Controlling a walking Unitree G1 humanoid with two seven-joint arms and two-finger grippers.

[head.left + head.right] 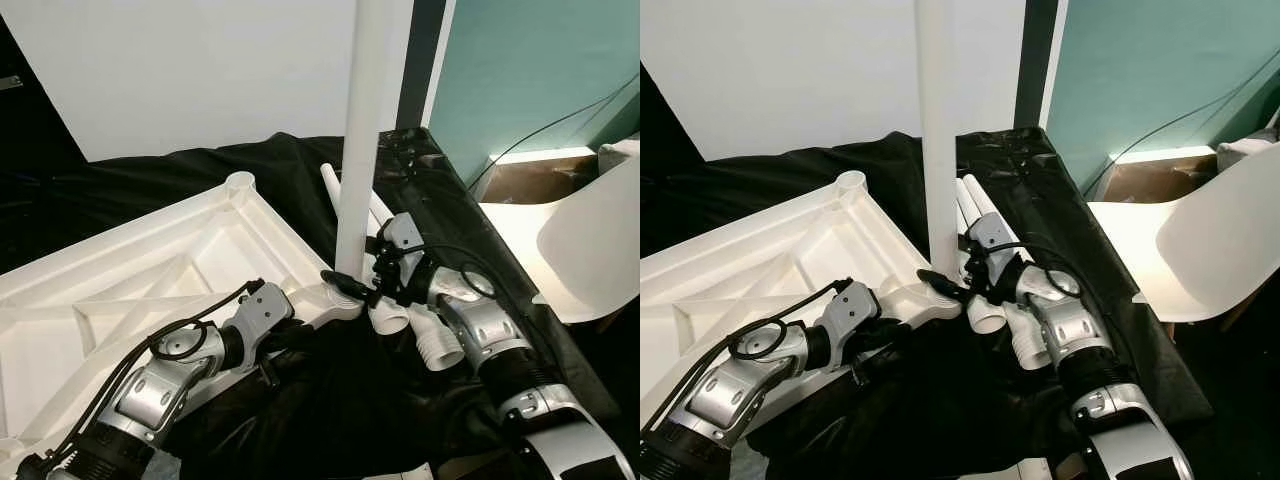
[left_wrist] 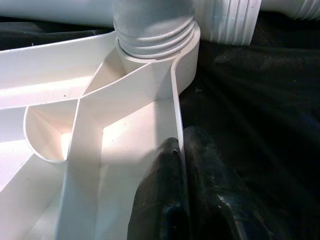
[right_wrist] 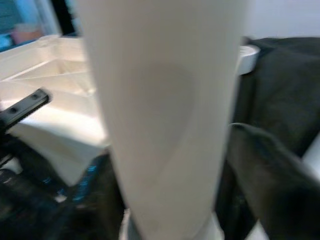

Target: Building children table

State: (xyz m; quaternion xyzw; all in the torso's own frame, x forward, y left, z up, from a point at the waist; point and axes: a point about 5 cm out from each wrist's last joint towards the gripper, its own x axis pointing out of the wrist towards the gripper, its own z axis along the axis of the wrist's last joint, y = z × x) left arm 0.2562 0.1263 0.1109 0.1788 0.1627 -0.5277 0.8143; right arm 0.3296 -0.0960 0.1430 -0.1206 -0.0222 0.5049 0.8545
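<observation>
Two silver arms reach over black cloth: left gripper [image 2: 175, 195] pinches the rim of the upturned white tabletop [image 1: 130, 270], steadying it, while right gripper [image 1: 362, 285] clasps an upright leg [image 1: 362, 130] at its corner socket, probably for screwing in
</observation>
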